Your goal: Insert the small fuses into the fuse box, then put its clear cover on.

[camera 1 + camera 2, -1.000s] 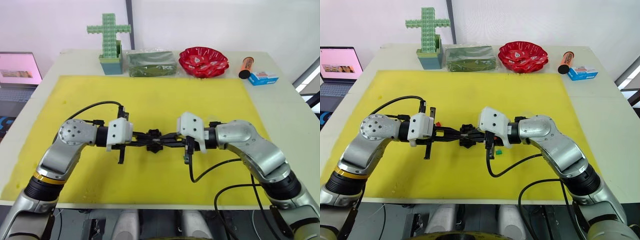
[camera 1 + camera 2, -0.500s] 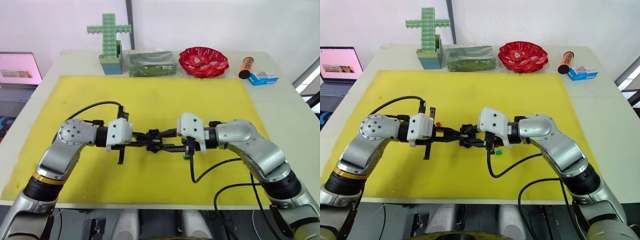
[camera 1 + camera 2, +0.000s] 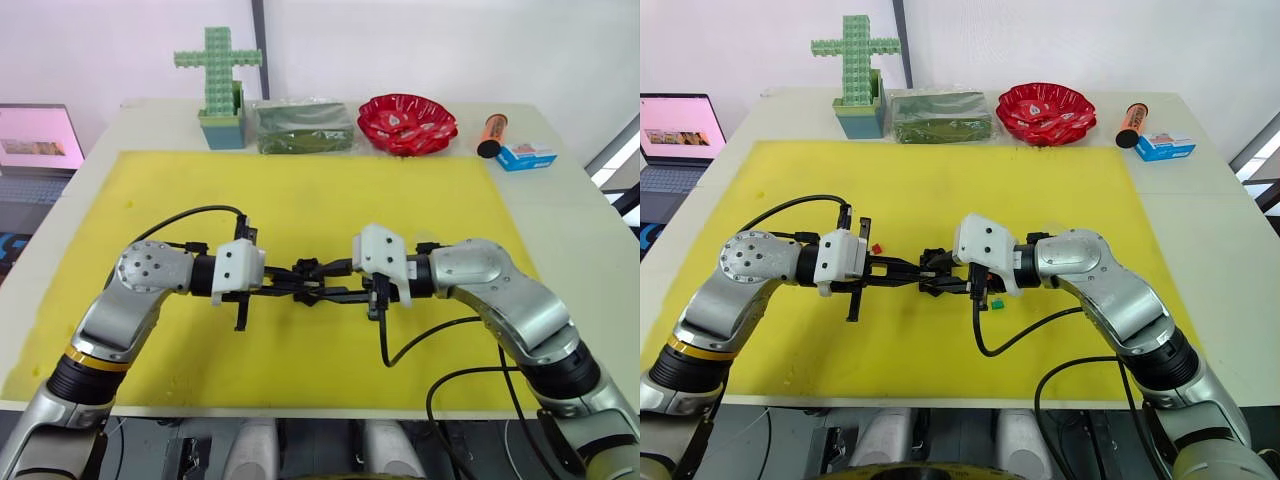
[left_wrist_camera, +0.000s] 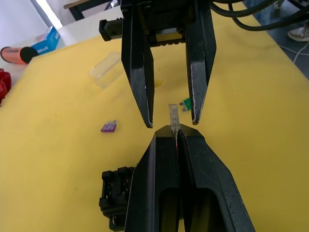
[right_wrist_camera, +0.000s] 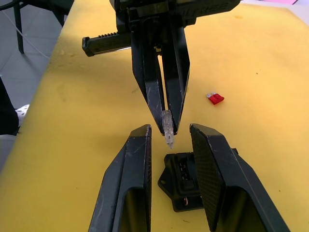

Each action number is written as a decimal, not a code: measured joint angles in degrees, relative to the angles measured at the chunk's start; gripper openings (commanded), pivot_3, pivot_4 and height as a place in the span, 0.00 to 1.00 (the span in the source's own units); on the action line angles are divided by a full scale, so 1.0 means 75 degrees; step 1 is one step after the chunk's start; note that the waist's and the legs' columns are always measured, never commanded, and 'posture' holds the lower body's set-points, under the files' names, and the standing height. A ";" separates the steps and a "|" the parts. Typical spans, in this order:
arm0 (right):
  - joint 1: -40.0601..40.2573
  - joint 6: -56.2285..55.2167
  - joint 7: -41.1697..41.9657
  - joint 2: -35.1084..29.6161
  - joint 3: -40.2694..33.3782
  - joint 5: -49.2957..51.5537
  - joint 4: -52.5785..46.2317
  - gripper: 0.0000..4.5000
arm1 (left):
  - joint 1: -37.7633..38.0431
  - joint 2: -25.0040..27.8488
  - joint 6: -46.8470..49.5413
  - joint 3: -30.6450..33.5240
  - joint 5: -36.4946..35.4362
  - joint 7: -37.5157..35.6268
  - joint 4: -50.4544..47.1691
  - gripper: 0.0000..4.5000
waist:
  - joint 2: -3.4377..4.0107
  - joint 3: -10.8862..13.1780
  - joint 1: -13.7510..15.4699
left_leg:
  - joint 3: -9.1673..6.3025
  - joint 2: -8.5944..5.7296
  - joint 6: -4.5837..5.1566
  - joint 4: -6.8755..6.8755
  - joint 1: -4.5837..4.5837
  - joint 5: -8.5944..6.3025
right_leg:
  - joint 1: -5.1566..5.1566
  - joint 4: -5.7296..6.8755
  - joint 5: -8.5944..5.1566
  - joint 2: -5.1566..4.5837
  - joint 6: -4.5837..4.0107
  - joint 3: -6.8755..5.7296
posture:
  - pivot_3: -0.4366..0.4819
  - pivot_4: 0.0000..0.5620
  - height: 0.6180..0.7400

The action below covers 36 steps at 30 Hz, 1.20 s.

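Note:
My left gripper (image 4: pixel 176 136) is shut on a small grey fuse (image 4: pixel 173 117), which sticks out past its fingertips. My right gripper (image 5: pixel 170 130) faces it tip to tip and is open, one finger on each side of the fuse without touching it. Both hover over the middle of the yellow mat (image 3: pixel 300 200). The black fuse box (image 5: pixel 186 186) lies on the mat just below them. Loose on the mat lie a red fuse (image 5: pixel 215 98), a green fuse (image 4: pixel 186 103) and a purplish fuse (image 4: pixel 108 126). The clear cover (image 4: pixel 106 70) lies further off, on the right arm's side.
Along the table's far edge stand a green brick cross (image 3: pixel 217 65), a clear-wrapped green package (image 3: pixel 303 125), a red bowl (image 3: pixel 407 120), an orange tube (image 3: pixel 491 133) and a blue box (image 3: pixel 526 156). A laptop (image 3: pixel 35 140) sits off the table's left side.
The right gripper's fingers, shut and in line with the left gripper's a second ago, have spread apart. The left gripper has stayed shut and has hardly moved.

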 measured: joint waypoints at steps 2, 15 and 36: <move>0.0002 0.0000 0.0000 0.0000 0.0000 0.0003 -0.0005 0.26 | 0.0000 0.0000 -0.0008 0.0000 0.0000 0.0000 0.0000 0.00 | 0.0000 0.0000 -0.0001 | 0.0000 0.0000 0.0000 0.0000 0.0001 0.0000 | 0.0000 0.0000 0.0000 0.0000 0.0000 0.0000 | 0.48 0.27 1.00; 0.0133 -0.0096 0.0062 -0.0016 -0.0012 0.0003 -0.0006 0.00 | 0.0067 0.0017 -0.0087 0.0002 0.0022 -0.0021 0.0028 0.00 | 0.0000 0.0000 -0.0004 | -0.0001 0.0001 0.0000 -0.0001 0.0011 0.0000 | 0.0009 0.0000 0.0000 0.0001 0.0000 0.0000 | 0.48 0.27 1.00; -0.0902 0.1170 -0.0101 -0.0074 0.0390 0.0072 0.0035 0.00 | 0.3231 -0.0730 -0.0450 0.1191 -0.0186 0.1608 -0.0397 0.99 | 0.0003 -0.0002 -0.0001 | 0.0007 0.0024 0.0000 -0.0012 0.0065 -0.0001 | 0.0048 -0.0002 -0.0015 0.0013 -0.0028 0.0003 | 0.48 0.27 1.00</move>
